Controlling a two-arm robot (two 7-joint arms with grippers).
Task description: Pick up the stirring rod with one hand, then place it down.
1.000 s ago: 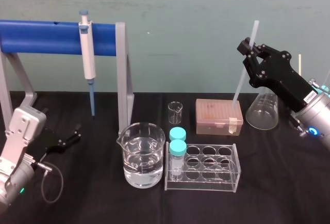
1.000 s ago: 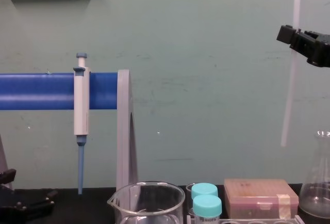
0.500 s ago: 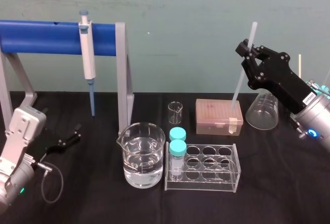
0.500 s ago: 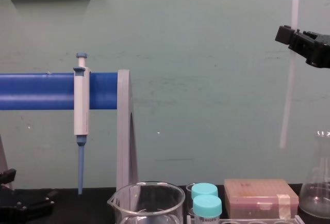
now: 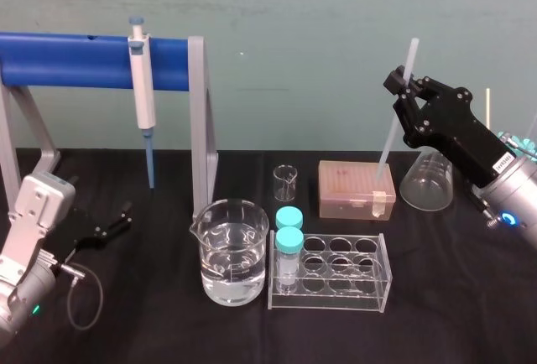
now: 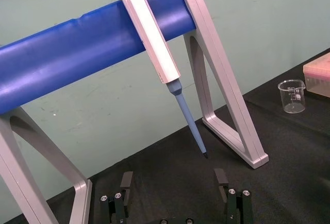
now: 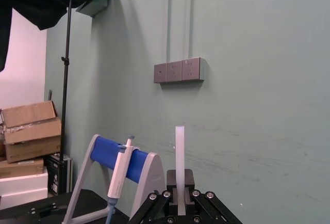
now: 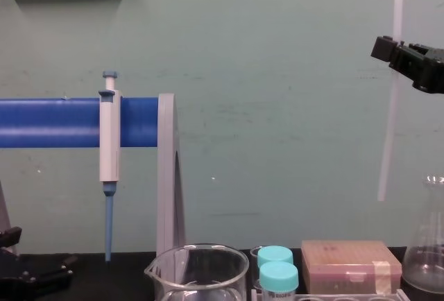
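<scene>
1. One black table (image 5: 168,314) carries everything here.
2. A stand with a blue crossbar (image 5: 75,60) on grey legs fills the back left and blocks nothing on the right side.
3. The right gripper (image 5: 403,87) is raised high over the back right of the table. Its jaws are pressed together on the stirring rod (image 5: 388,142), pinching it near its upper end with a short length sticking out above the fingers.
4. The left gripper (image 5: 113,221) sits low at the left edge, just off the table, with its jaws spread wide and nothing between them. It points toward the stand.
5. A large beaker (image 5: 233,251) of clear liquid stands front and centre.
6. A clear tube rack (image 5: 331,299) stands just to the right of the beaker, with two teal-capped vials (image 5: 289,238) in its left end.
7. A pinkish tip box (image 5: 352,186) stands behind the rack, and a conical flask (image 5: 428,181) stands to the right of the box.
8. The stirring rod hangs almost upright, its top tipped slightly to the right. Its lower end is in the air above the right end of the tip box, well clear of the box and of the flask beside it.
9. A white-and-blue pipette (image 5: 141,87) hangs from the crossbar.
10. A small beaker (image 5: 285,182) stands left of the tip box.
</scene>
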